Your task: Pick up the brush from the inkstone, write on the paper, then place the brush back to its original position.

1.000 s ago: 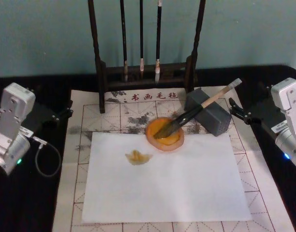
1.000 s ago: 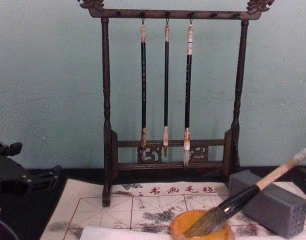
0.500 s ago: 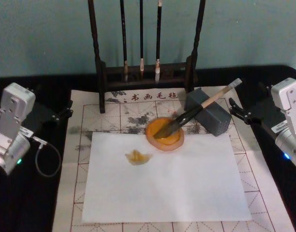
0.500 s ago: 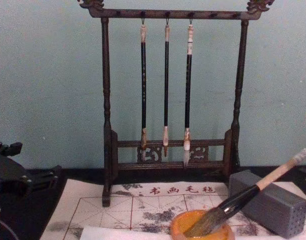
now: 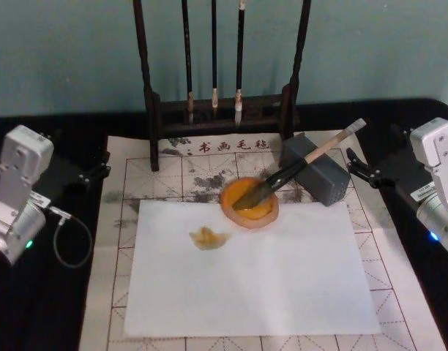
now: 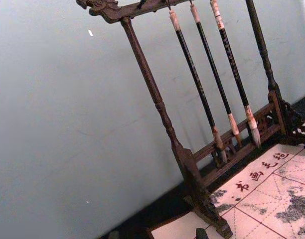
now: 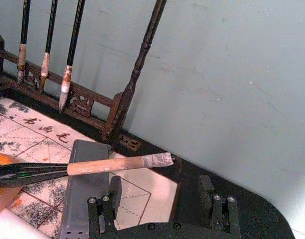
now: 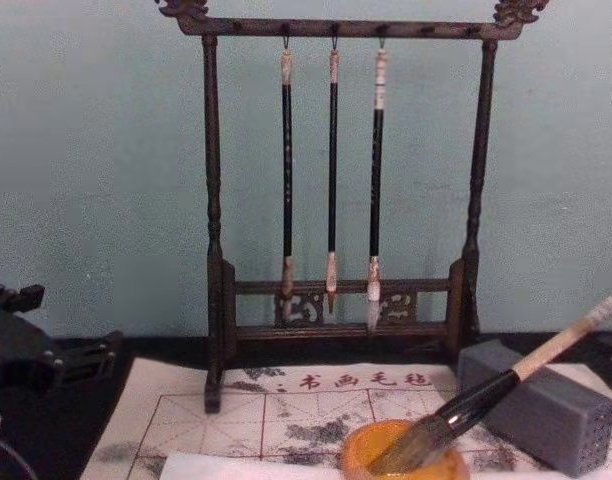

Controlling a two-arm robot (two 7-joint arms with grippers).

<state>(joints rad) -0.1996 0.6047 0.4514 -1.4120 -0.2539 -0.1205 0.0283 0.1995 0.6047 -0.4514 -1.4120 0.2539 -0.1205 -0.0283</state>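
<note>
The right gripper (image 5: 352, 165) sits wide open and holds nothing. The brush (image 5: 293, 172) lies just past its tips, with its hairs in the inkstone (image 5: 228, 199). The job seems to be done now, with a yellow mark on the paper: the gripper need only stay clear of the handle. The left gripper (image 5: 98, 170) is parked far across.

rack: dark wooden stand (image 8: 426, 285) at the back of the table, against the wall; two turned posts, carved top bar, fretwork lower rails.
hanging brushes: three thin black-handled ones (image 8: 332, 160) hung from the top bar, side by side, pale tips down, ending near the lower rails.
block: grey rectangular block (image 5: 328, 179) on the mat's right rear, just in front of the rack's right post, set at an angle; end face dotted with small holes.
mat: pale felt (image 5: 173, 172) with red grid lines, red characters (image 5: 224, 145) along the far edge, grey ink smudges (image 5: 206, 180) below them.
table: black top (image 5: 34, 307).
wall: plain teal (image 5: 63, 58).
</note>
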